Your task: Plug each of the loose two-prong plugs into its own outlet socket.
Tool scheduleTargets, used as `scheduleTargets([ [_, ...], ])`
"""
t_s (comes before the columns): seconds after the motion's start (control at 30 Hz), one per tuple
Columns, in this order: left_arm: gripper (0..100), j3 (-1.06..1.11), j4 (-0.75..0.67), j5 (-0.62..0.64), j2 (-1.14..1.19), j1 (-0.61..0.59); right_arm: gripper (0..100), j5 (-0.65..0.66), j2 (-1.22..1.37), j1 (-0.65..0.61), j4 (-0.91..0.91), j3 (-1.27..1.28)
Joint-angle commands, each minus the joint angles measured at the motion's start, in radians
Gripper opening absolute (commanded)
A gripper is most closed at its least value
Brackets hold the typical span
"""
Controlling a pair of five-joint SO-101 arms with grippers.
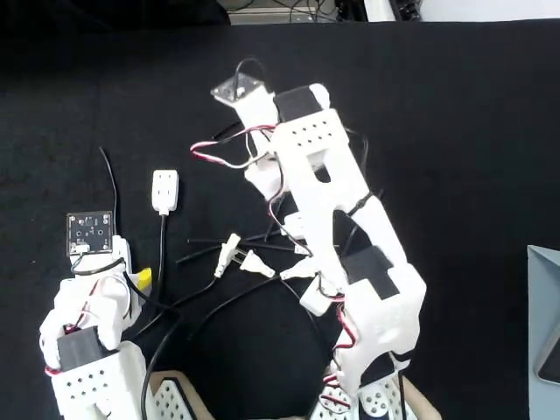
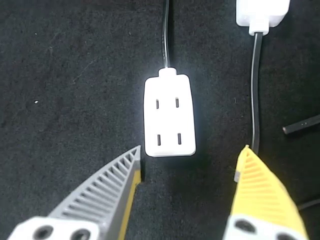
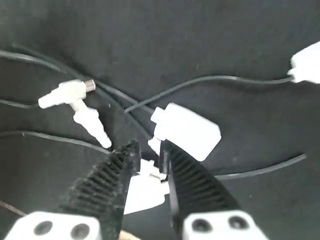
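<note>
A white outlet socket [image 2: 169,116] with two pairs of slots lies flat on the black cloth. My left gripper [image 2: 191,150] is open just short of it, one grey and one yellow finger [image 1: 143,278]. A second outlet [image 1: 164,191] lies farther out, its black cable running back toward the left arm. Two loose white plugs [image 1: 232,249] [image 1: 258,264] lie crossed mid-table, also in the right wrist view [image 3: 65,92] [image 3: 90,122]. My right gripper [image 3: 148,147], with black fingers, is shut above a third white plug [image 3: 145,187] beside a white outlet block [image 3: 187,131].
Thin black cables [image 1: 197,302] cross the cloth between the two arms. The raised white right arm [image 1: 332,192] covers the middle of the table from above. A pale blue box [image 1: 544,324] stands at the right edge. The cloth's far edge runs along the back.
</note>
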Motion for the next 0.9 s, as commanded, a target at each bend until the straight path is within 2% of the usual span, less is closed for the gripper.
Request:
scheduleTargets([
  [0.0, 30, -0.007, -0.023, -0.011, -0.006, -0.004, 6.8, 0.075, -0.099, -0.009, 0.035, 0.065],
  [0.17, 30, -0.007, -0.023, -0.011, -0.006, -0.004, 6.8, 0.180, -0.283, -0.009, 0.006, 0.232],
  [0.4, 30, -0.007, -0.023, -0.011, -0.006, -0.001, 6.9, 0.299, -0.522, -0.015, -0.190, 0.645],
  [0.6, 30, -0.007, -0.023, -0.011, -0.006, -0.001, 15.7, 0.339, -0.556, -0.015, -0.249, 0.839],
  [0.87, 30, -0.007, -0.023, -0.011, -0.008, -0.001, 14.1, 0.431, -0.552, -0.015, -0.430, 1.007],
])
